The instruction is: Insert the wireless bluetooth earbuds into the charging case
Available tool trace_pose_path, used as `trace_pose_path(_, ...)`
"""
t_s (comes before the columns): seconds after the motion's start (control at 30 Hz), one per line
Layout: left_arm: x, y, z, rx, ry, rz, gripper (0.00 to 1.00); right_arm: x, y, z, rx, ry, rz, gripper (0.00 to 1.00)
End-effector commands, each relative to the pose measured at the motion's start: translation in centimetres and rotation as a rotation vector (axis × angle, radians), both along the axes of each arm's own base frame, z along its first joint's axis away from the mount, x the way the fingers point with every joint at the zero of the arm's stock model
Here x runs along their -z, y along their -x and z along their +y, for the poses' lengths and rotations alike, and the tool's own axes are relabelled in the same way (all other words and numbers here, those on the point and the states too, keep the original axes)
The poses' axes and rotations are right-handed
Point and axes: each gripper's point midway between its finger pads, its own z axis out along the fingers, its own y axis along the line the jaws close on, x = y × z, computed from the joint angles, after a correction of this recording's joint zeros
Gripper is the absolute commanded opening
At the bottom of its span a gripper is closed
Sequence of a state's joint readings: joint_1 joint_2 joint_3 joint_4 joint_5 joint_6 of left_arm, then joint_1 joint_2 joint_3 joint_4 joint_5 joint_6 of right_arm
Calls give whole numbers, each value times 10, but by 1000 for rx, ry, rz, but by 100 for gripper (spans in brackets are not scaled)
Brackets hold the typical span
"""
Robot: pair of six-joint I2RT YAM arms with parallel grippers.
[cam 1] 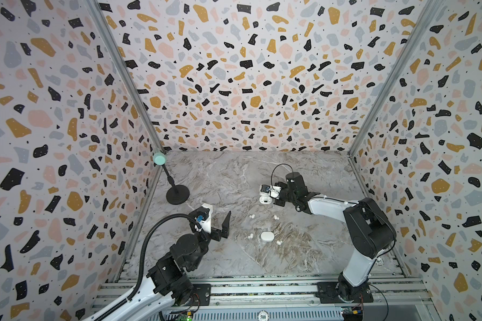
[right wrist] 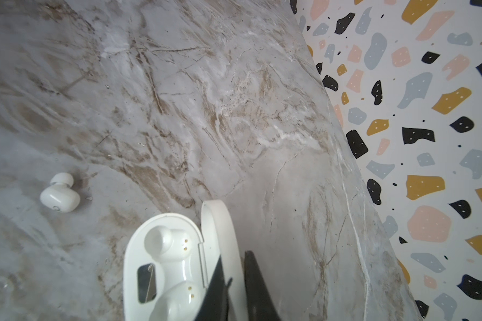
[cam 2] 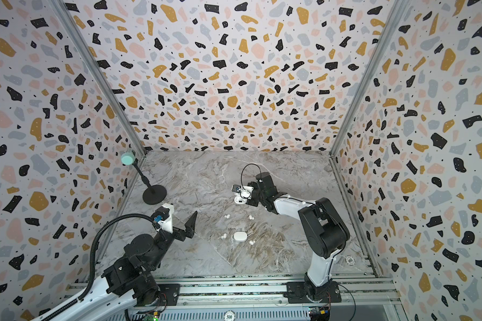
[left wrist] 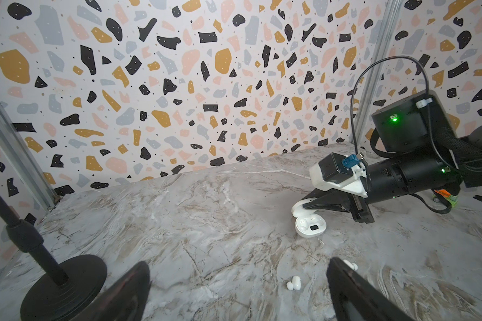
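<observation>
Two wells point(right wrist: 162, 241) in open case point(right wrist: 131, 255) empty; 2nd case point(cam 1: 267, 236) shut.

Both arms have white shells on the links and round black housings at the joints. On the left arm point(cam 1: 178, 250) a ribbed black hose point(cam 1: 144, 247) ends at a blue plug point(cam 1: 198, 219) beside a white camera mount point(cam 1: 206, 211). The left gripper point(left wrist: 238, 265) has flat, black, pointed fingers point(left wrist: 128, 291). On the right arm point(cam 1: 368, 230) a thin black cable point(cam 1: 272, 174) loops at 12 o'clock of the wrist, and green lights point(left wrist: 393, 119) glow. Each base point(cam 1: 345, 294) is a black plate.
</observation>
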State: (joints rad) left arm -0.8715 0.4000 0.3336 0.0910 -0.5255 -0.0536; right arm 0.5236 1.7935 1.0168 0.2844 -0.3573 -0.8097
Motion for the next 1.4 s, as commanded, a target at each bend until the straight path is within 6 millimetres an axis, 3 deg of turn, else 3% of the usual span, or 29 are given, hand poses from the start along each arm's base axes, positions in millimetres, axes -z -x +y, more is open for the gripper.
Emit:
trace_pose_path(0.0, -10, -1, 2, -14, 18, -39, 100, -10, -6, 7, -26, -17, -12, 0)
trace_pose_path(0.63, -8, -1, 1, -12, 8, -39, 100, 26, 0, 17, -53, 15, 56, 0)
trace_pose_path(1.37, -7, -2, 1, -13, 6, -40, 100, 40, 5, 21, -60, 41, 87, 0)
